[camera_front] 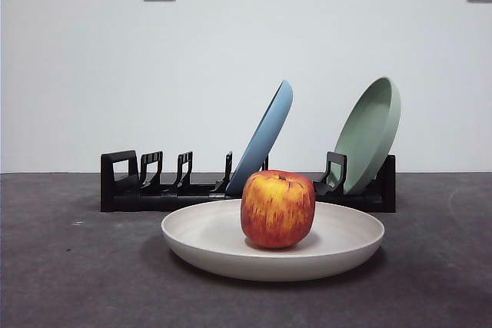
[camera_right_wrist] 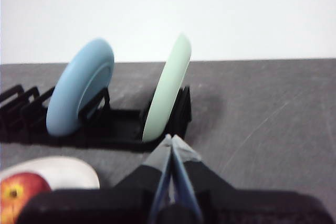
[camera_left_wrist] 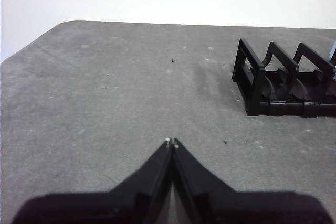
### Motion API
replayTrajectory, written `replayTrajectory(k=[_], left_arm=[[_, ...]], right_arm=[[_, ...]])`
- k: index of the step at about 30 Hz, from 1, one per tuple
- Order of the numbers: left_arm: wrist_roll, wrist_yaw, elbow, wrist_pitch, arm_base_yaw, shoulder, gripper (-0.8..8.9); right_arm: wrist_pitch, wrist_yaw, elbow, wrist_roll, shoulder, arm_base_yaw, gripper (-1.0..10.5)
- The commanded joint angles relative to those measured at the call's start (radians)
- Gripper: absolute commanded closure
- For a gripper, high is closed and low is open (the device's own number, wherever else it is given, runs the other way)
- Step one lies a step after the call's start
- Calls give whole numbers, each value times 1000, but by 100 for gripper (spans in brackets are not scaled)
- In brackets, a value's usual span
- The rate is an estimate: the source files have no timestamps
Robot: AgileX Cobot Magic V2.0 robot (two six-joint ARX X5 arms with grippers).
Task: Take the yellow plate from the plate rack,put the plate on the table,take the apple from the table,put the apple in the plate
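The cream yellow plate (camera_front: 207, 240) lies flat on the dark grey table (camera_front: 61, 266), in front of the black plate rack (camera_front: 154, 190). The red and yellow apple (camera_front: 277, 209) stands upright in the middle of the plate. In the right wrist view the plate (camera_right_wrist: 63, 174) and the apple (camera_right_wrist: 18, 195) show at a corner. My left gripper (camera_left_wrist: 172, 142) is shut and empty, low over bare table beside the rack's end (camera_left_wrist: 273, 82). My right gripper (camera_right_wrist: 170, 140) is shut and empty, near the rack (camera_right_wrist: 121, 127). Neither gripper shows in the front view.
A light blue plate (camera_front: 265, 136) and a sage green plate (camera_front: 373, 132) lean in the rack's slots; both also show in the right wrist view, blue (camera_right_wrist: 79, 93) and green (camera_right_wrist: 165, 90). A white wall stands behind the table.
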Motion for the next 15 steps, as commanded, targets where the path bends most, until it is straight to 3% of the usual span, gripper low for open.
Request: replayTrajectory(k=[1,15], left_arm=[[11,0,-13,5,3,-3,817],[11,0,-13,5,3,-3,817]], right_arm=[[10,-40,-68,-5,-43,-45,946],[-32,-37,-186,-5,-124,-69,946]])
